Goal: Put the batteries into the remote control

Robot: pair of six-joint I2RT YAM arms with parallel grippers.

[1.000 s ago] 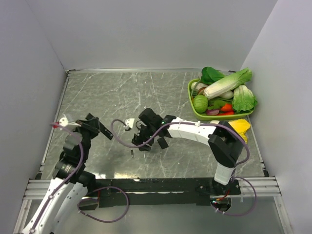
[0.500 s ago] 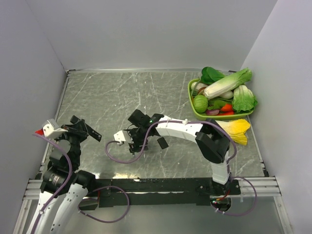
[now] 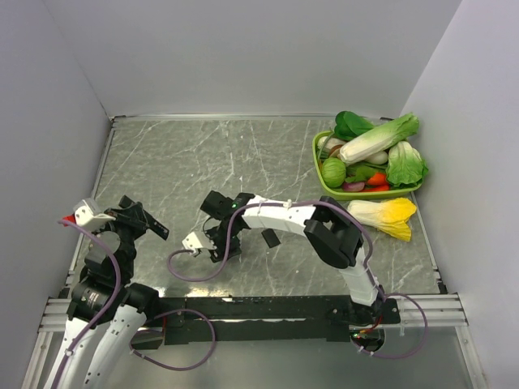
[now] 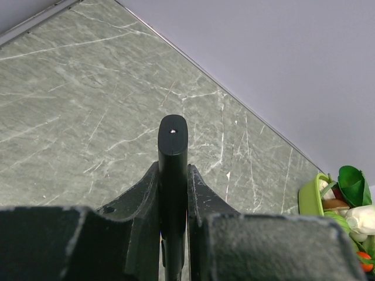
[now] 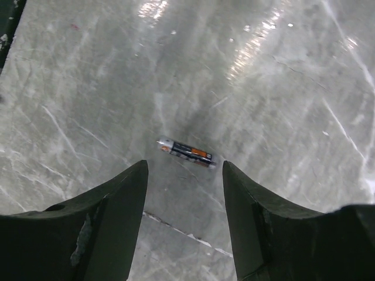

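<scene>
- Fingers (image 5: pixel 111 222) of my right arm spread wide, one battery (image 5: pixel 186 153) flat on the table (image 5: pixel 281 88) between them.
- Left fingers (image 4: pixel 137 205) clamp the remote (image 4: pixel 173 140).
- Step: battery pickup. Next, likely: lower, close across its thin body.

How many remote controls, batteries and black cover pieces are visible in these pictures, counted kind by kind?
remote control: 1
battery: 1 in view
black cover piece: 1
Total: 3
</scene>
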